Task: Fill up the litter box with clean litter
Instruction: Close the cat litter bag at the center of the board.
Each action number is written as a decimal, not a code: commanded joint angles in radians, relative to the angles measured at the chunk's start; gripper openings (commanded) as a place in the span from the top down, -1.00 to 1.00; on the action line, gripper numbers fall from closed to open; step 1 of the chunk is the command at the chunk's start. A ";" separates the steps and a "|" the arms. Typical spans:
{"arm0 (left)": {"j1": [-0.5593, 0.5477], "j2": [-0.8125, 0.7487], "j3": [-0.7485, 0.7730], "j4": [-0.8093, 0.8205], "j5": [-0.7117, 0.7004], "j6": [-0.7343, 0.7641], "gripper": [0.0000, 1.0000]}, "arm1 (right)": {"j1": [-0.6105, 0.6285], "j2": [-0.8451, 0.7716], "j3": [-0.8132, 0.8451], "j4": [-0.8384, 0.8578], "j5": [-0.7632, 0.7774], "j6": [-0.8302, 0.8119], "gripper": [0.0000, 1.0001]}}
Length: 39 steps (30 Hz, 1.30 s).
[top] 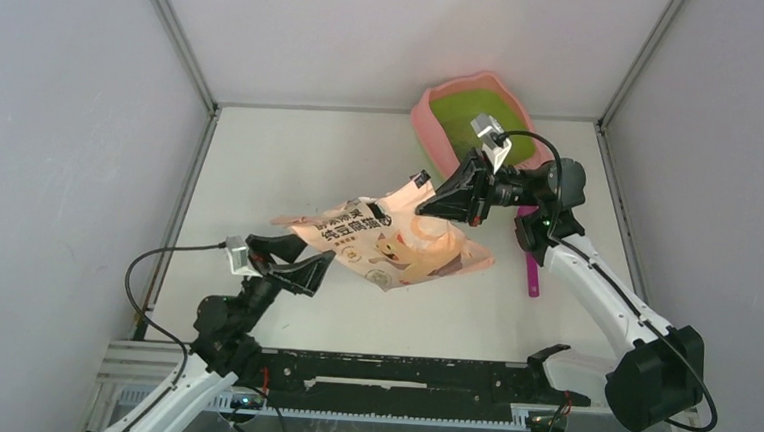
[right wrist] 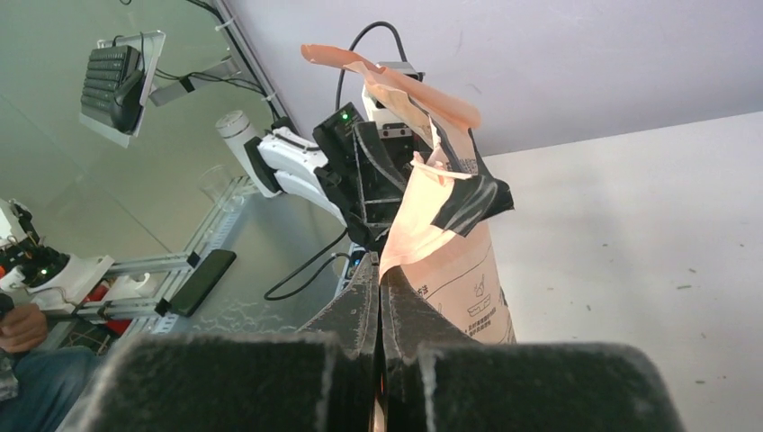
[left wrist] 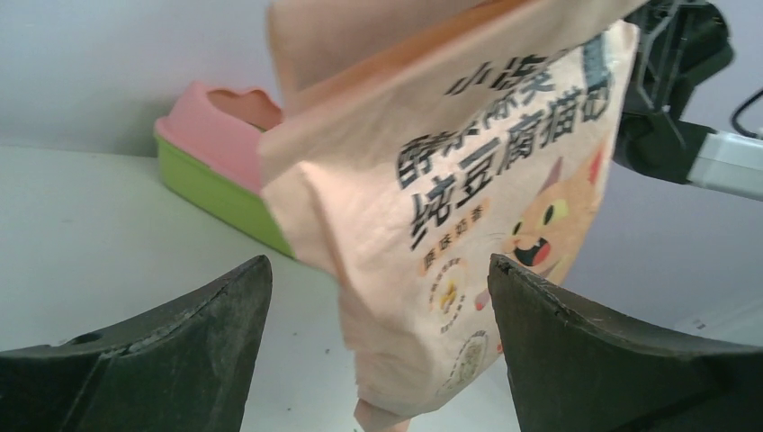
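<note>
The litter box (top: pixel 427 121) stands at the back of the table, pink rim around a lime-green basin, and its corner shows in the left wrist view (left wrist: pixel 216 166). A peach-pink printed bag (top: pixel 397 239) hangs tilted over the table's middle. My right gripper (top: pixel 421 210) is shut on the bag's upper edge, its fingers pressed together (right wrist: pixel 380 274) against the bag (right wrist: pixel 450 270). My left gripper (top: pixel 317 268) is open by the bag's lower left corner. The bag (left wrist: pixel 468 180) hangs ahead of the gap between the left gripper's fingers (left wrist: pixel 378 270). A few dark specks of litter (left wrist: pixel 327 351) lie on the table.
A magenta scoop (top: pixel 533 275) lies on the table under the right arm, to the right of the bag. Grey walls close the table in on the left, back and right. The arms' mounting rail (top: pixel 398 377) runs along the near edge.
</note>
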 commanded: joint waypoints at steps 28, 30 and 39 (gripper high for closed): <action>-0.111 0.737 -0.078 0.687 0.144 -0.016 0.58 | 0.084 0.111 0.157 0.252 0.197 0.103 1.00; -0.111 0.834 -0.063 0.773 0.166 -0.032 0.98 | 0.075 0.098 0.136 0.243 0.192 0.098 1.00; -0.092 0.523 -0.029 0.311 0.051 0.070 0.96 | -0.008 -0.014 -0.009 -0.096 0.146 -0.174 1.00</action>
